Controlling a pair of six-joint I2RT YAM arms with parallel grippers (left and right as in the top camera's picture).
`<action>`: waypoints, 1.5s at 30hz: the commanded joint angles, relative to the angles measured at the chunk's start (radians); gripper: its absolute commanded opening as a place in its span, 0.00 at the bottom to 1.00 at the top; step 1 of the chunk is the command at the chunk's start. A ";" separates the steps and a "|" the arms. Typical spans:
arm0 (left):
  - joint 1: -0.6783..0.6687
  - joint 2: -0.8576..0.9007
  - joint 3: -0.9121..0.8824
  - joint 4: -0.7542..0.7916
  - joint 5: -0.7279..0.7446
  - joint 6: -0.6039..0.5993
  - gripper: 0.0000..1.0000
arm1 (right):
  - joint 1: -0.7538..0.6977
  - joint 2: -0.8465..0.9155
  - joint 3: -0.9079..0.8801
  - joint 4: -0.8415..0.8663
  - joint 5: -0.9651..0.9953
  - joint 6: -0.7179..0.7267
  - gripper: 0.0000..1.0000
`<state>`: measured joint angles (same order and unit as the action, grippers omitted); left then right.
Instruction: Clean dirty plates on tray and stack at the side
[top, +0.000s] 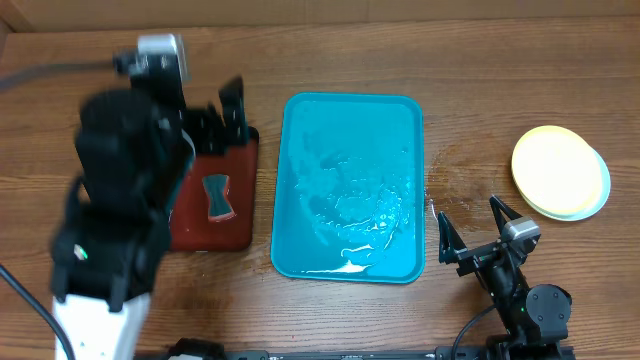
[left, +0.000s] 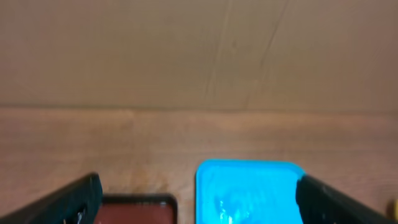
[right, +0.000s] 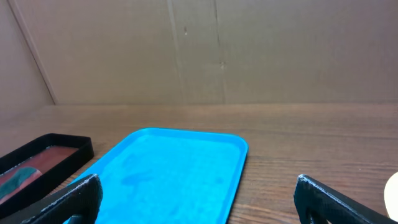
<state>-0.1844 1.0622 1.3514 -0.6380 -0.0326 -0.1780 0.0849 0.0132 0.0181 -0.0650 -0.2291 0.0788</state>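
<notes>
**Item 1. Left arm** (top: 120, 170): It is filling the left side of the overhead frame, large and blurred. It is rising from the lower left edge and reaching toward the upper middle. Its jaws are standing spread wide, hanging over the upper edge of the small tray (top: 205, 232) and holding nothing. In its wrist view the two black tips are sitting at the lower left and lower right corners.

**Item 2. Right arm** (top: 515, 285): It is sitting low at the lower right of the overhead frame and pointing up the frame. Its jaws are spread wide and empty, just right of the blue tray's lower right corner, apart from it. Its wrist view is looking level across the bench.

**Item 3. Blue tray** (top: 350, 120): It is lying flat at the centre of the bench (top: 480, 80), between the two arms. Its long axis is running top to bottom of the overhead frame. Its floor is glistening wet toward the lower half and is carrying no plates.

**Item 4. Plates** (top: 555, 165): They are lying stacked at the right of the overhead frame, well apart from the blue tray. They are lying flat and face up, a pale yellow one on top and a light-blue rim peeking out at the lower right. The count in the pile cannot be told.

**Item 5. Small tray**: It is black-rimmed and red-brown, lying just left of the blue tray and partly under the left arm. It is carrying a teal-and-red pad (top: 218, 197) narrowed at its middle.

**Item 6. Cardboard wall** (right: 280, 50): It is standing behind the bench in both wrist views.
</notes>
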 joint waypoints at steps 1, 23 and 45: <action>-0.004 -0.159 -0.256 0.113 -0.020 0.043 1.00 | -0.007 -0.010 -0.010 0.005 0.002 0.007 1.00; 0.151 -1.060 -1.278 0.583 -0.019 -0.066 1.00 | -0.007 -0.010 -0.010 0.005 0.002 0.007 1.00; 0.152 -1.057 -1.347 0.566 -0.020 -0.088 1.00 | -0.007 -0.010 -0.010 0.005 0.002 0.007 1.00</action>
<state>-0.0372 0.0132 0.0082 -0.0750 -0.0425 -0.2558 0.0849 0.0128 0.0181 -0.0669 -0.2287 0.0788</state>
